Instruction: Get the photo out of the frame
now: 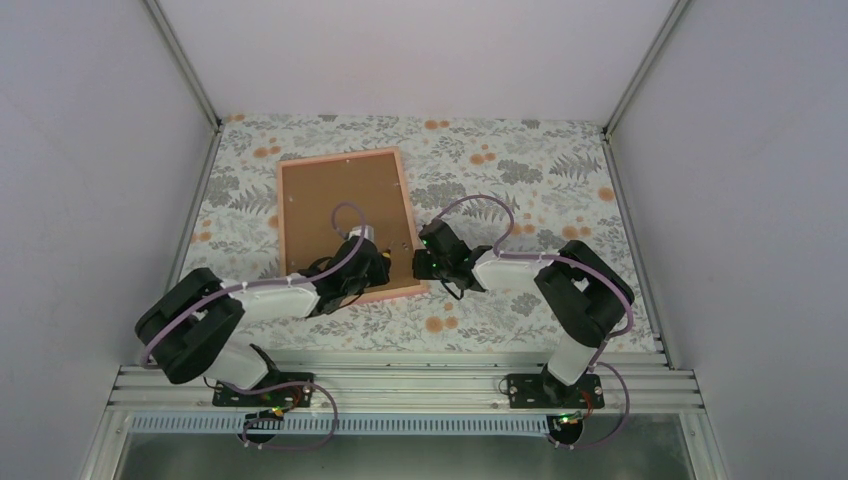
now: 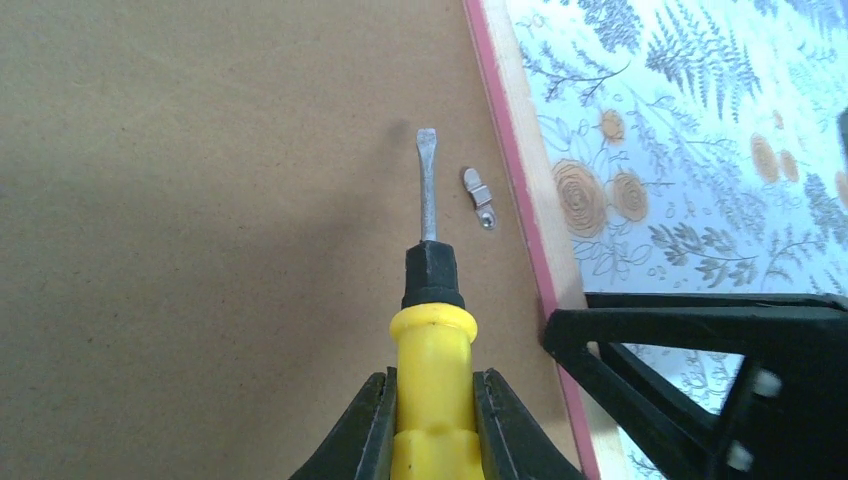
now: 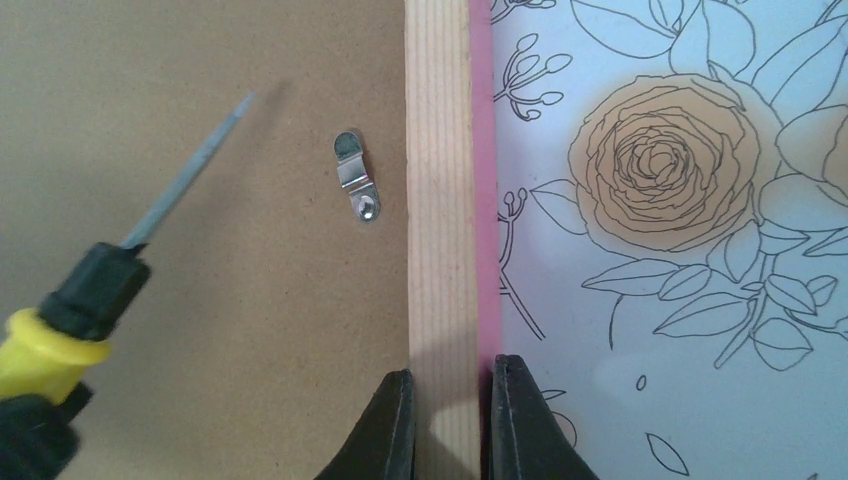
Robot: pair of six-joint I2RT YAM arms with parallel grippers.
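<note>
The top camera sits high behind the near edge, looking down on the whole table (image 1: 520, 180), with the frame (image 1: 340, 157) upper left of centre. The 2 wrist cameras hover very close over that frame's right edge, both showing the same turn clip (image 2: 478, 197) and screwdriver (image 2: 428, 280).

— What sort of place are you working in?
— A lab test cell. Plain white panels (image 1: 90, 120) close you in at nine, twelve and three o'clock, and two robot arms (image 1: 270, 297) are bolted to a metal rail (image 1: 400, 385) at six o'clock.
</note>
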